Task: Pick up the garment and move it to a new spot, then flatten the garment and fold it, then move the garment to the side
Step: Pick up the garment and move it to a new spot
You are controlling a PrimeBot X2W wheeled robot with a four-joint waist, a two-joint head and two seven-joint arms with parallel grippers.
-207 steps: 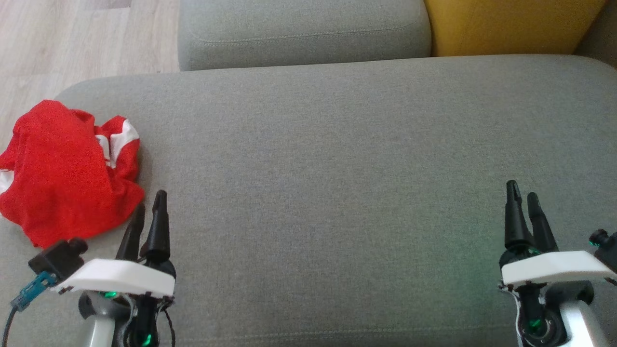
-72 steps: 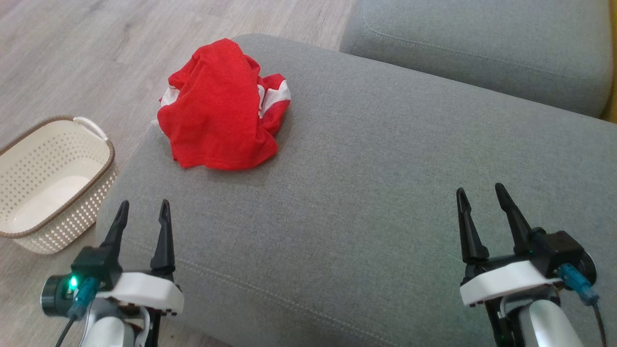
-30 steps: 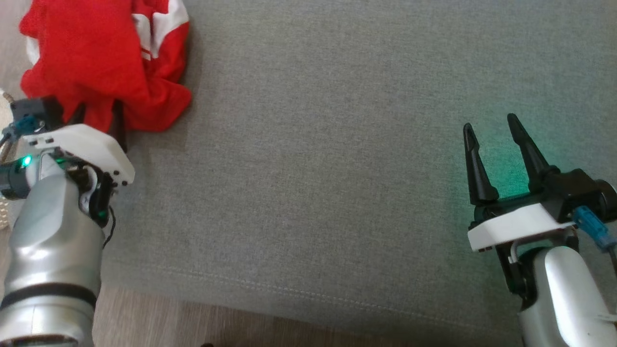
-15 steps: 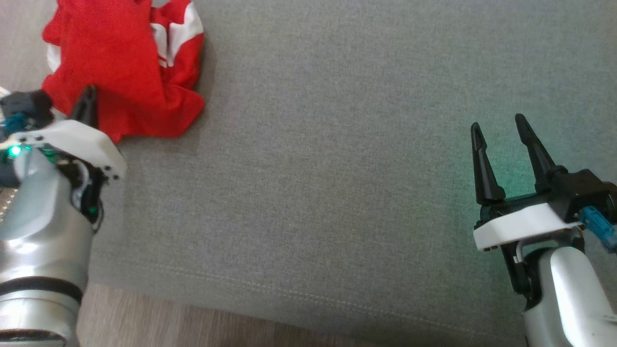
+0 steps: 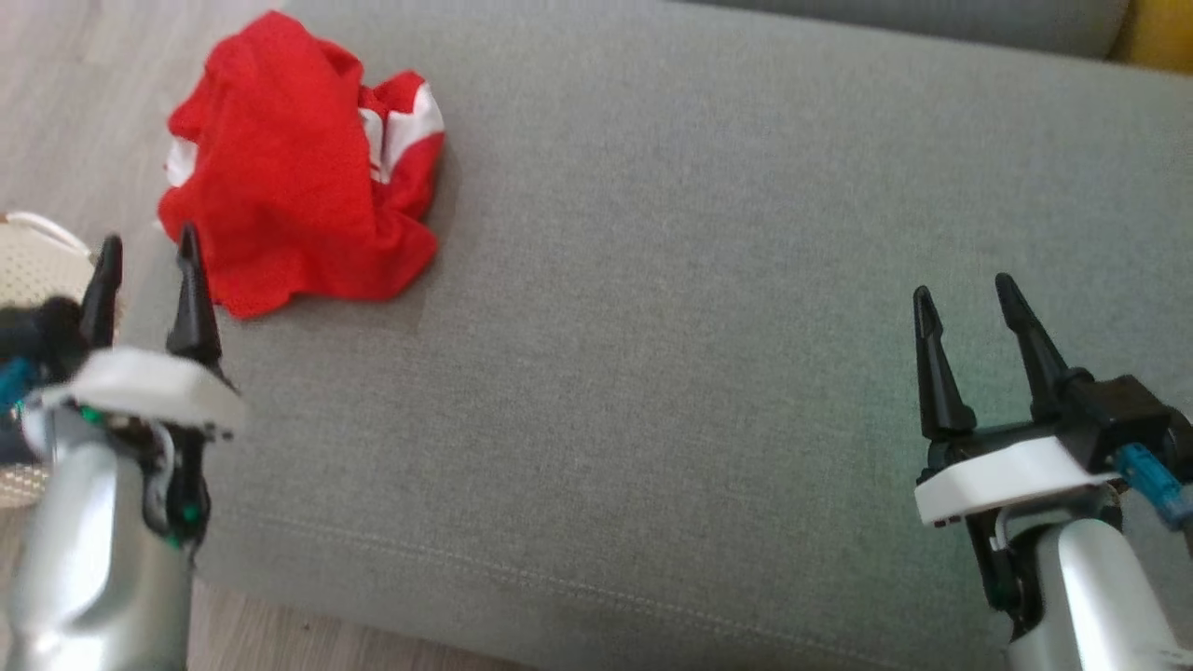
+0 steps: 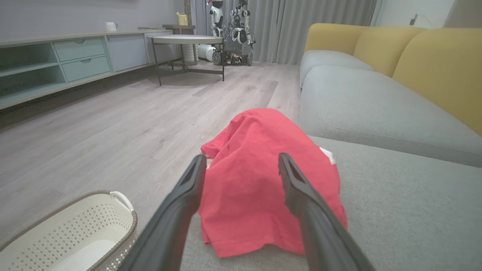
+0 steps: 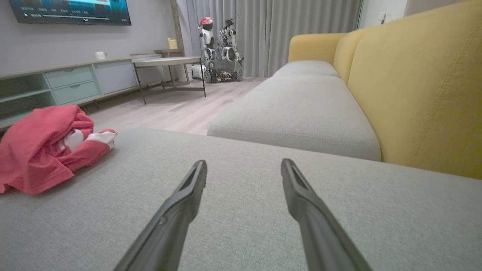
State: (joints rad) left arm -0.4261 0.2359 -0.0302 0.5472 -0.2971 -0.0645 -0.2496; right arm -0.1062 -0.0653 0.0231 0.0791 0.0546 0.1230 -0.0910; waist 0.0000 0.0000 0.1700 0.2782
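The garment (image 5: 298,196), red with white trim, lies crumpled in a heap on the grey sofa seat (image 5: 708,280). In the head view it sits at the seat's far left corner, close to the edge above the wooden floor (image 5: 75,84).

The left gripper (image 5: 150,236) hovers near the heap's near edge. Its two dark fingers (image 5: 191,298) are spread apart with nothing between them. In the left wrist view they frame the garment, which lies beyond their tips, and the tips appear clear of the cloth. A cream perforated basket (image 6: 75,229) with a brown rim stands on the floor beside the sofa, to the left of that gripper.

The right gripper (image 5: 963,287) is well apart from the garment, over the bare right part of the seat. Its fingers are also spread wide and hold nothing. In the right wrist view the garment lies at the far left of the seat. A second grey seat cushion (image 7: 301,113) lies beyond the fingers, and a yellow backrest (image 7: 421,86) rises on the right.
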